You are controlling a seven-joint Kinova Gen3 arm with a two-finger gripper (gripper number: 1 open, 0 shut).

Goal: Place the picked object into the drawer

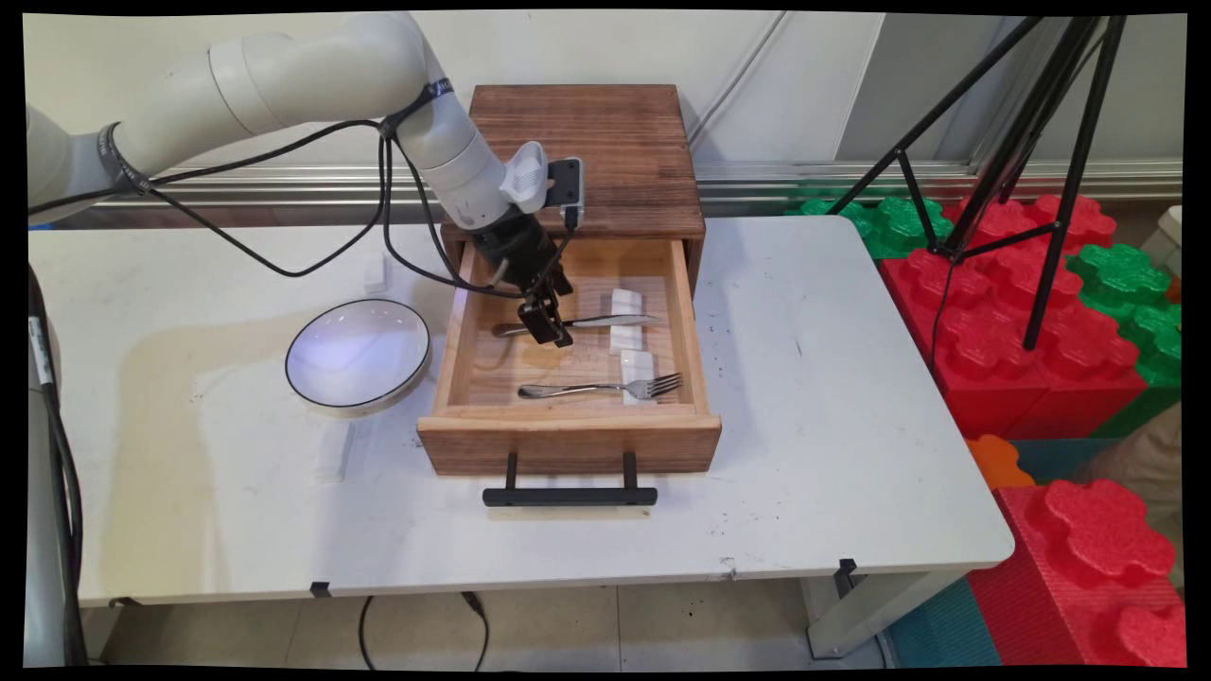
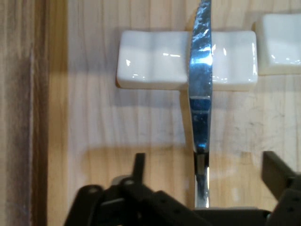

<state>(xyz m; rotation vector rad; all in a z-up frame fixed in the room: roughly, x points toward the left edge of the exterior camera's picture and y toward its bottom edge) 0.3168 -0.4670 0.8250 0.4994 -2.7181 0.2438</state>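
You are holding the end effector (image 1: 549, 326) (image 2: 204, 162) low inside the open drawer (image 1: 568, 440), which is standing pulled out from a wooden cabinet (image 1: 587, 142) on the tabletop (image 1: 833, 397). It is hovering over the handle end of the knife (image 1: 615, 321) (image 2: 200, 94). Its fingers (image 2: 138, 165) are standing wide apart, one on either side of the handle, and are gripping nothing. I cannot tell whether the tips are touching the drawer floor. The knife is lying across the far half of the drawer, its blade resting on a white ceramic rest (image 1: 625, 301) (image 2: 150, 66). A second rest (image 1: 637, 364) (image 2: 280, 42) is sitting just beside the first and is carrying the tines of the fork (image 1: 587, 388), which is lying nearer the drawer front, roughly parallel to the knife and apart from it. Counting what you are seeing in the drawer: one knife, one fork and two rests. Outside it, one white bowl (image 1: 358, 355) with a dark rim is sitting on the tabletop just left of the drawer. Two small white pieces are lying near the bowl, one beyond it (image 1: 376, 272) and one in front of it (image 1: 333, 452); I cannot tell what they are.
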